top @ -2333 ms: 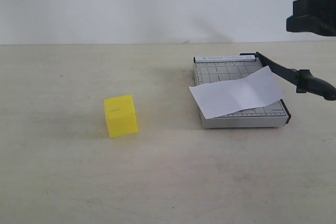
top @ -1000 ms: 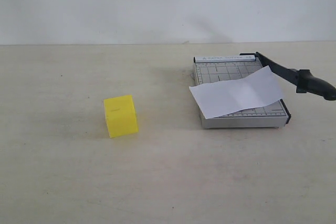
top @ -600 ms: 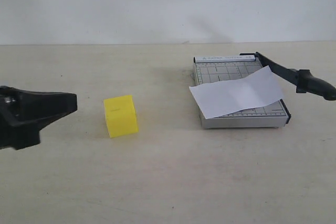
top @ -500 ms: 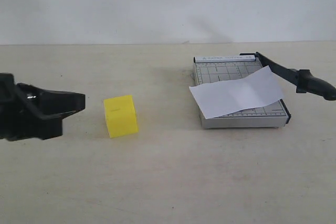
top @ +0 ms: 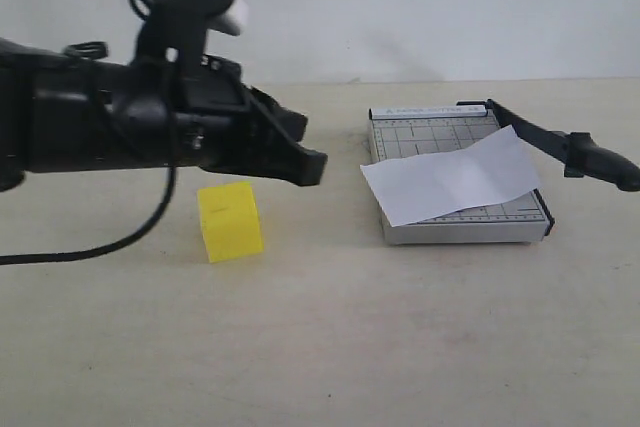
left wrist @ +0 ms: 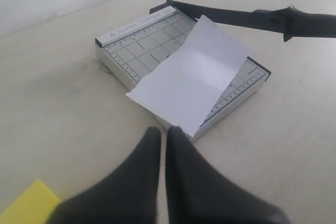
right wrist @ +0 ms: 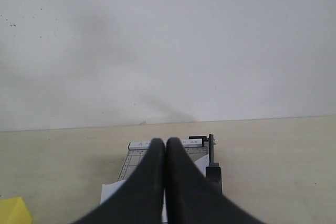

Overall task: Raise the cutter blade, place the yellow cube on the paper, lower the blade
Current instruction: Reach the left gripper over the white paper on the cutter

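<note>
The yellow cube (top: 230,220) rests on the table, left of the grey trimmer; a corner of the yellow cube (left wrist: 29,209) shows in the left wrist view. The white paper (top: 452,178) lies askew on the trimmer base (top: 420,132). The cutter blade (top: 530,132) stands lifted off the base, its handle (top: 603,163) out past the right edge. My left gripper (top: 312,167) hovers above and just right of the cube, shut and empty, pointing at the trimmer. My right gripper (right wrist: 165,142) is shut and empty, high up and facing the trimmer; the exterior view does not show it.
The left arm's black body (top: 110,122) and its cable (top: 120,242) hang over the table's left half, above and in front of the cube. A pale wall (top: 400,7) runs along the far edge of the table.
The left arm has swept in from the left edge to above the cube, its tip now pointing at the trimmer. The right gripper left the exterior view earlier. Cube, paper and blade have not moved.
</note>
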Robot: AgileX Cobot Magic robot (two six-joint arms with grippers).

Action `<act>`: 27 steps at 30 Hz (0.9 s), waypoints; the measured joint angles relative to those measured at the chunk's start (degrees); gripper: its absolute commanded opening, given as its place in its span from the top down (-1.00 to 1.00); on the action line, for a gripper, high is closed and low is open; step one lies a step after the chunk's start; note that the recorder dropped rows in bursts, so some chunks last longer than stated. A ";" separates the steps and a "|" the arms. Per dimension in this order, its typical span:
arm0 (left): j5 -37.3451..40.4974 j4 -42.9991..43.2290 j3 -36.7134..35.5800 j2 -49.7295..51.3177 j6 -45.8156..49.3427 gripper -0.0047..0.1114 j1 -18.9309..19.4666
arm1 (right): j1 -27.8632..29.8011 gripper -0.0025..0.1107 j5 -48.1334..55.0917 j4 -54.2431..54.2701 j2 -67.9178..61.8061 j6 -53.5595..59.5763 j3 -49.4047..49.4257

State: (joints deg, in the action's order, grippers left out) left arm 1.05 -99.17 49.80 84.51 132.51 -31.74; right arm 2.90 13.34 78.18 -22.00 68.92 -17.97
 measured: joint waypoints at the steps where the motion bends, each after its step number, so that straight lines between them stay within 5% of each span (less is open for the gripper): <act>1: -0.74 0.00 1.27 2.23 0.13 0.84 -1.36 | 0.00 0.96 0.00 0.00 0.00 0.00 0.00; 8: -1.57 -0.14 9.48 14.44 0.62 0.84 -5.22 | 0.00 0.96 0.00 0.00 0.00 0.00 0.00; 27: -0.69 -0.18 27.54 30.34 0.99 0.84 -5.34 | 0.00 0.96 0.00 0.00 0.00 0.00 0.00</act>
State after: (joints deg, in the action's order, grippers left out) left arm 0.36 -99.36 77.34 114.86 133.49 -37.07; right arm 2.90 13.34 78.18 -22.00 68.92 -17.97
